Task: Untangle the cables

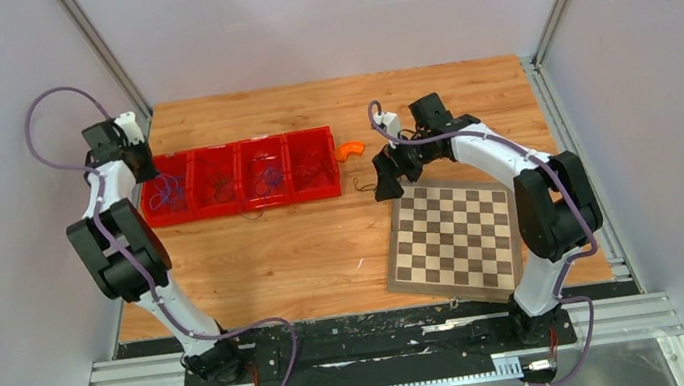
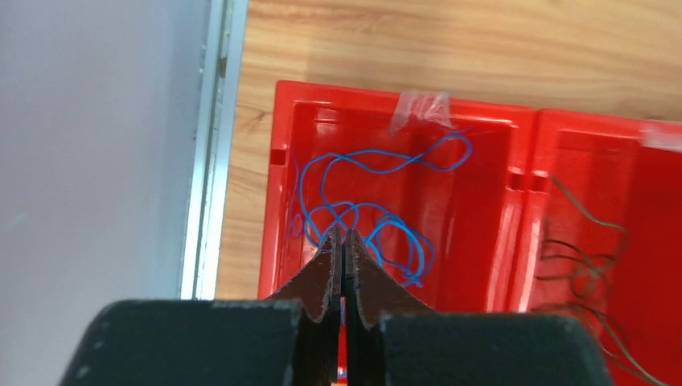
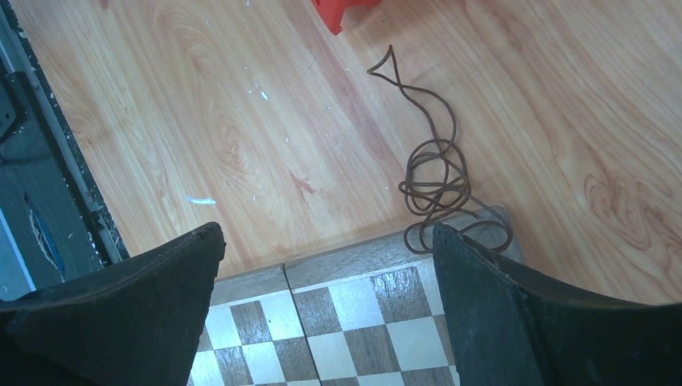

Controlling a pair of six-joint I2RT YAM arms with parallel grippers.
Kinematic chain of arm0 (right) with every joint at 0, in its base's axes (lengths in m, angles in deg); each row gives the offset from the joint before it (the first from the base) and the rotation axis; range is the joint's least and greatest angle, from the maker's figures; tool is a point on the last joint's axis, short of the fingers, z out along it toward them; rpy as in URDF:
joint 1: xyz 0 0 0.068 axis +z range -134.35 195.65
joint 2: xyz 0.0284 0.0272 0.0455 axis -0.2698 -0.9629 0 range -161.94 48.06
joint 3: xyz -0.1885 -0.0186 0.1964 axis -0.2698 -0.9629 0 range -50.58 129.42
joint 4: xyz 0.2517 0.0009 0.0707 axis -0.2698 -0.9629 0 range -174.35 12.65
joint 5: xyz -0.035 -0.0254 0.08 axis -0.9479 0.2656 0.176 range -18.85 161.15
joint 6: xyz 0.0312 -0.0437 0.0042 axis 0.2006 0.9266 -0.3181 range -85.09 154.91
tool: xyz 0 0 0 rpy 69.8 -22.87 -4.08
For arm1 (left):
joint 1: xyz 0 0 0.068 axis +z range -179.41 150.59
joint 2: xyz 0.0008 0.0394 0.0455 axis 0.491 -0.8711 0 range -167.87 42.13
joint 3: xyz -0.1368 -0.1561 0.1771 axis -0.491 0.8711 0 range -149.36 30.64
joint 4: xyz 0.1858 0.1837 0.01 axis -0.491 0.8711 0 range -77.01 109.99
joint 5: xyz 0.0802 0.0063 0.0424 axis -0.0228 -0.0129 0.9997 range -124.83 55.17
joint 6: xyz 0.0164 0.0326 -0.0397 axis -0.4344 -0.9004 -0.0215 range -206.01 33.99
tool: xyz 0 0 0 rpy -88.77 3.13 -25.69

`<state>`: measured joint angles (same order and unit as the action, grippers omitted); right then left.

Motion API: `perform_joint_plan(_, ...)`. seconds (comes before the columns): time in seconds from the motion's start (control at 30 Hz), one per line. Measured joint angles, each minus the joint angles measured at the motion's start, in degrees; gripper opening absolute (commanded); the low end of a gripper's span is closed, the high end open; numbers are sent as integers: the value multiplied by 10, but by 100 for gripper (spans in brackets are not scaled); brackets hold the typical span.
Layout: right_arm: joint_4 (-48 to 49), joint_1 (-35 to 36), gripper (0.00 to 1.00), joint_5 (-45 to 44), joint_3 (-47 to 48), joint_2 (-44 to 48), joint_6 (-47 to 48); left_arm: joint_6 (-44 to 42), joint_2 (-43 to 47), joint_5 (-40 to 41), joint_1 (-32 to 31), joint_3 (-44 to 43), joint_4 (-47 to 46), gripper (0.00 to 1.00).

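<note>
Top view, left claw (image 1: pixel 145 170): I hang over the leftmost compartment of the red bins (image 1: pixel 241 208).
Top view, right claw (image 1: pixel 385 185): I hover at the far left corner of the chessboard (image 1: pixel 450 238).
Top view, cables: curly wires (image 1: pixel 267 177) lie in the compartments, some blue, some dark.
Left wrist, claw: my fingers are pressed together. I cannot tell if a strand is caught.
Left wrist, blue cable (image 2: pixel 378 161): it is looped on the bin floor, just under my tips.
Left wrist, neighbouring compartment: it holds dark curly wire (image 2: pixel 587 265).
Right wrist, claw (image 3: pixel 327 241): I am spread wide and holding nothing.
Right wrist, brown cable (image 3: pixel 434 177): it is coiled on the wooden table (image 3: pixel 201 121), with one loop lapping the board's corner.
</note>
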<state>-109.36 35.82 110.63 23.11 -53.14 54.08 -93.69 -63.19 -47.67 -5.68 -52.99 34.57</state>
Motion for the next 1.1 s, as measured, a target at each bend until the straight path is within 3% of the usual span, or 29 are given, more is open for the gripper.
perform_joint_plan(0.17,-19,0,100,-2,1,0,6,-16,-80,41,-21,-13,-7,4)
perform_joint_plan(0.23,-25,0,100,-5,1,0,9,-22,-111,46,-29,-33,3,10)
perform_joint_plan(0.4,-38,0,100,-12,1,0,24,-32,-132,46,-35,-52,30,58)
perform_joint_plan(0.47,-43,0,100,-16,1,0,30,-34,-124,49,-35,-61,44,72)
perform_joint_plan(0.67,-57,-1,99,-41,1,1,57,-54,-56,64,-34,-78,87,96)
perform_joint_plan(0.9,-79,0,94,-67,2,5,83,-48,55,19,-33,-100,100,100)
perform_joint_plan(1.1,-90,15,89,-95,32,-26,93,-15,90,-45,-34,-113,101,100)
